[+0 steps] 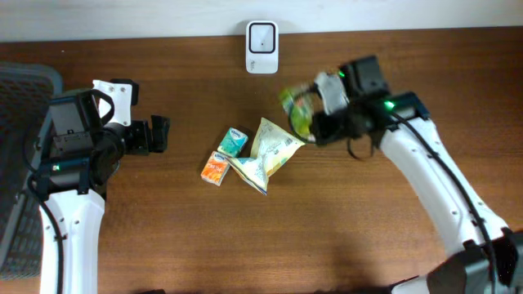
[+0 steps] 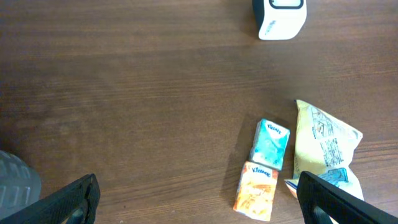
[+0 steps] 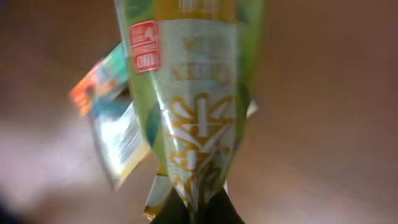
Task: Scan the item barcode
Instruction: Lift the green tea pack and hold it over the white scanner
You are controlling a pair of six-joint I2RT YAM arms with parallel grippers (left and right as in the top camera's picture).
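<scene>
My right gripper [image 1: 317,129] is shut on the bottom edge of a green and yellow snack packet [image 1: 296,109], holding it above the table a little right of and in front of the white barcode scanner [image 1: 262,46]. In the right wrist view the packet [image 3: 199,93] fills the frame, pinched between the dark fingers at my right gripper [image 3: 200,210]; a red label shows on its left side. My left gripper [image 1: 163,133] hovers open at the left with nothing between its fingers [image 2: 78,198], and the scanner [image 2: 281,17] sits far ahead of it.
A teal tissue pack [image 1: 234,142], an orange tissue pack [image 1: 216,168] and a pale yellow pouch [image 1: 270,151] lie together mid-table, also seen from the left wrist as teal pack [image 2: 270,144], orange pack [image 2: 255,190] and pouch [image 2: 323,146]. A black mesh object [image 1: 20,122] stands at the left edge.
</scene>
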